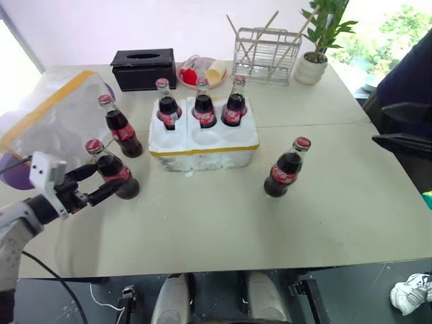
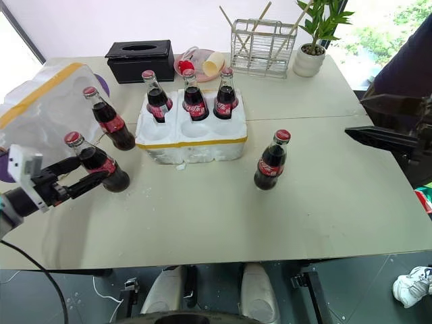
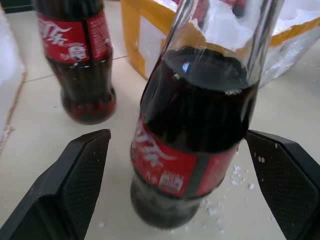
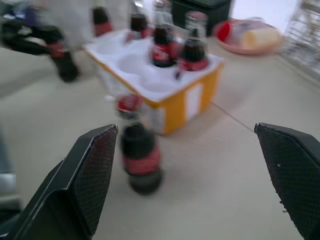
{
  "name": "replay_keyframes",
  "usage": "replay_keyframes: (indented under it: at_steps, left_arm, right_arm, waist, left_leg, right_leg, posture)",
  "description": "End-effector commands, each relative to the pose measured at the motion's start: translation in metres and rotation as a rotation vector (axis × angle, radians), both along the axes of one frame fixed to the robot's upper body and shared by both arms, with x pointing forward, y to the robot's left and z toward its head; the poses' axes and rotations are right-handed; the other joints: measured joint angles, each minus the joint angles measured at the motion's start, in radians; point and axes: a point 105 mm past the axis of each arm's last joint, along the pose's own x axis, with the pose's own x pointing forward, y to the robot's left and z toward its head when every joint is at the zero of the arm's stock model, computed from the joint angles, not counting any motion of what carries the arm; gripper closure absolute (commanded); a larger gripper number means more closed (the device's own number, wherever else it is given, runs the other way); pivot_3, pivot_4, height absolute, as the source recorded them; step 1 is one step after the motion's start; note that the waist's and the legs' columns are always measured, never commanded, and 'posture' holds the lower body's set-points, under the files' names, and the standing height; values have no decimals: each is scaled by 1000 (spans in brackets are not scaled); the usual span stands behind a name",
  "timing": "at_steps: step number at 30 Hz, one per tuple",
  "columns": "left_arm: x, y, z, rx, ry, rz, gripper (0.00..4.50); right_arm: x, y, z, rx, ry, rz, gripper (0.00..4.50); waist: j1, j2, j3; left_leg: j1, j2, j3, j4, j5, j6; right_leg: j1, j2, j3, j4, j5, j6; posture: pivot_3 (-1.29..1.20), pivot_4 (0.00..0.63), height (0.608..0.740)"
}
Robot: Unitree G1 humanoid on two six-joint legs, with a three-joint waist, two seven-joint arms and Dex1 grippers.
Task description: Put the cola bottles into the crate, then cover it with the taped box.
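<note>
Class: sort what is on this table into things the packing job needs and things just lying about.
Job: six cola bottles, three already standing in the crate; taped box; left tool, open around one bottle.

Lying about: black tissue box, wire rack, potted plant, plate.

White left arm (image 1: pixel 17 226), black cable (image 1: pixel 50 273), black textured fingers (image 3: pixel 75 185).

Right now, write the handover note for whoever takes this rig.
Left claw: open, straddling a cola bottle on the table, not closed on it.
Right claw: open, holding nothing.
Crate: three bottles in its back wells, three front wells unfilled.
On the table: a second bottle left of the crate, another bottle to its right.
Taped box: far left, not on the crate.
Left: three bottles, then the cover.
</note>
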Motion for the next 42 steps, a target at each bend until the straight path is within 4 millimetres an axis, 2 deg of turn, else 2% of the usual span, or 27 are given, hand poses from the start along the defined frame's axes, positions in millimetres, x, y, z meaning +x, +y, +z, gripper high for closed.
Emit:
replay_keyframes:
  at_steps: [1, 4, 7, 9, 10, 14, 18, 22, 25, 30, 35, 38, 42]
  left_arm:
    - [8, -1, 6, 33, -34, -20, 22]
    - [15, -5, 3, 27, -35, -38, 22]
    - [18, -6, 3, 12, -41, -49, 775]
    - [17, -10, 2, 18, -23, -81, 1735]
    - [15, -12, 2, 19, -13, -101, 1835]
    - [2, -20, 5, 16, 48, -200, 1834]
    - [-19, -39, 23, -50, 114, -360, 1834]
    - [-20, -75, 76, -181, 39, -551, 1834]
    - [-1, -96, 106, -253, -54, -585, 1834]
    - [61, -132, 141, -340, -223, -442, 1834]
    - [100, -159, 129, -218, -297, -347, 1834]
    - [107, -172, 123, -217, -294, -377, 1834]
    - [109, -191, 101, -132, -260, -447, 1834]
  right_arm:
    - [-27, 30, 22, -7, -54, 127, 0]
    - [-36, 44, 21, -8, -59, 161, 0]
    - [-40, 50, 20, -4, -54, 169, 0]
    - [-42, 53, 20, 2, -46, 179, 0]
    - [-43, 54, 20, 8, -41, 186, 0]
    - [-47, 58, 23, 29, -31, 204, 0]
    - [-46, 62, 25, 16, -70, 198, 0]
    - [-45, 66, 24, 18, -69, 209, 0]
    - [-42, 67, 23, 25, -71, 203, 0]
    - [-39, 71, 20, 40, -82, 198, 0]
    - [-37, 75, 16, 57, -96, 181, 0]
    - [-37, 74, 15, 67, -99, 167, 0]
    - [-33, 72, 12, 76, -98, 133, 0]
  waist:
    - [4, 0, 0]
    - [6, 0, 0]
    - [6, -1, 0]
    - [6, -1, 0]
    - [5, -1, 0]
    - [4, -1, 0]
    - [2, -1, 1]
    - [16, -6, 4]
    - [31, -7, 4]
    - [30, -9, 5]
    - [21, -10, 6]
    - [24, -10, 6]
    - [28, -10, 6]
  left_leg:
    - [0, 0, 0, 0, 0, 0]
    - [0, 0, 0, 0, 0, 0]
    - [-1, -1, 0, 1, 0, 0]
    - [-1, -1, 0, 1, 0, 0]
    - [-1, -1, 0, 1, 0, 0]
    - [-1, -1, 0, 1, 0, 0]
    - [-1, 0, 1, 0, 0, 0]
    - [-2, 0, -1, 1, 0, -1]
    - [-2, 0, -2, 3, 1, -2]
    - [-2, -2, 0, 5, 2, -1]
    - [-2, -1, -1, 6, 1, -1]
    - [-3, 0, -2, 6, 1, -1]
    - [-4, 0, -2, 7, 1, -1]
  right_leg:
    - [0, 0, 0, 0, 0, 0]
    - [0, 0, 0, 0, 0, 0]
    - [1, -1, 0, 0, 0, 0]
    - [1, -2, 0, 0, 0, 0]
    - [1, -1, 0, 0, 0, 0]
    - [0, -1, 0, 0, 0, 0]
    - [0, -2, 0, -2, 0, 0]
    - [-1, -2, -2, 0, 0, 0]
    - [1, -1, -4, 1, 1, -1]
    - [4, -1, -2, 0, 2, 2]
    - [3, 0, -2, 1, 3, 5]
    - [3, 2, -2, 1, 3, 5]
    - [2, 2, -2, 1, 3, 4]
  posture:
    - [0, 150, 740]
    - [0, 150, 740]
    - [0, 150, 740]
    - [0, 150, 740]
    - [0, 150, 740]
    - [0, 150, 740]
    - [0, 150, 740]
    - [0, 150, 740]
    - [0, 150, 740]
    - [0, 150, 740]
    - [0, 150, 740]
    - [0, 150, 740]
    - [0, 150, 740]
